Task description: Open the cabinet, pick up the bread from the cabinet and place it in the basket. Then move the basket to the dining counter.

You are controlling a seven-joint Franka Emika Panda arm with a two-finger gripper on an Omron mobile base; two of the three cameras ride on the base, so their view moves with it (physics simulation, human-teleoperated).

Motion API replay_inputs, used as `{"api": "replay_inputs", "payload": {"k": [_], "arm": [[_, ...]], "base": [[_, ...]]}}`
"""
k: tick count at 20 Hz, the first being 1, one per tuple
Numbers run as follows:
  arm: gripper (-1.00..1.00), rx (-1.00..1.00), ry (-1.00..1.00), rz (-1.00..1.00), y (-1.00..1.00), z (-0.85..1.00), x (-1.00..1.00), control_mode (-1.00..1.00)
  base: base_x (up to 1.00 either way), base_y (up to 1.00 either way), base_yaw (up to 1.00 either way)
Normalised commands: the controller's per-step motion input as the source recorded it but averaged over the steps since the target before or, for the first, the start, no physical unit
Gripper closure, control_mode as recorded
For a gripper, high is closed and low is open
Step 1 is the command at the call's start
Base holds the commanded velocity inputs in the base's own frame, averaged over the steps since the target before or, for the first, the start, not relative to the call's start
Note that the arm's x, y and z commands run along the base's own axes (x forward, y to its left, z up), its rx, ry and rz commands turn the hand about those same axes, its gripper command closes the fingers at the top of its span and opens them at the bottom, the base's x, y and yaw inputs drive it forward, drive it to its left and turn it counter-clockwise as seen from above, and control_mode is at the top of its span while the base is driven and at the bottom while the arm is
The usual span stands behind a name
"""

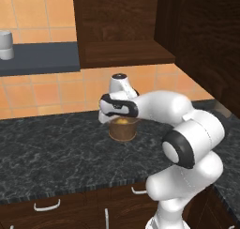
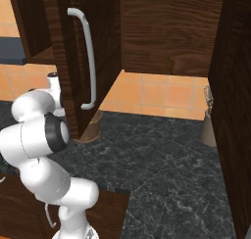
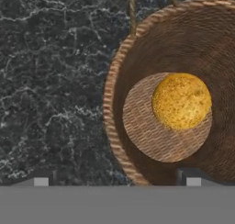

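Observation:
The brown basket [image 1: 123,131] stands on the black counter, and the golden bread [image 1: 122,122] lies inside it. From the hand view, the bread [image 3: 181,100] rests on the basket's woven floor, right of centre, inside the rim [image 3: 111,103]. My gripper [image 1: 118,116] hangs just above the basket, open and holding nothing; its fingertips [image 3: 40,182] straddle the near rim. The cabinet [image 1: 123,31] is open. Its door [image 2: 66,61], with the silver bar handle [image 2: 88,57], swings out and hides part of the basket [image 2: 91,130]. The dining counter is out of view.
The black marbled counter [image 1: 56,148] runs left and right of the basket. A beige utensil holder [image 2: 210,128] stands at the far right by a tall dark cabinet side [image 2: 238,110]. Lower drawers [image 1: 47,205] sit beneath. A white canister [image 1: 5,45] rests on a grey shelf.

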Motion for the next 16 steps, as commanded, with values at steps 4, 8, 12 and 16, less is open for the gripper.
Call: {"api": "replay_inputs", "payload": {"k": [4, 8, 12, 16], "arm": [[-1.0, -0.11, 0.04, 0.0, 0.02, -0.54, 0.09, -1.0], [-1.0, -0.11, 0.01, 0.01, 0.0, -0.53, 0.16, -1.0], [-1.0, -0.05, 0.0, 0.03, 0.0, -0.27, 0.23, -1.0], [-1.0, 0.0, 0.0, 0.06, 0.0, -0.19, 0.07, -1.0]], "base": [[0.0, 0.0, 0.0], [0.0, 0.0, 0.0], [0.0, 0.0, 0.0], [0.0, 0.0, 0.0]]}}
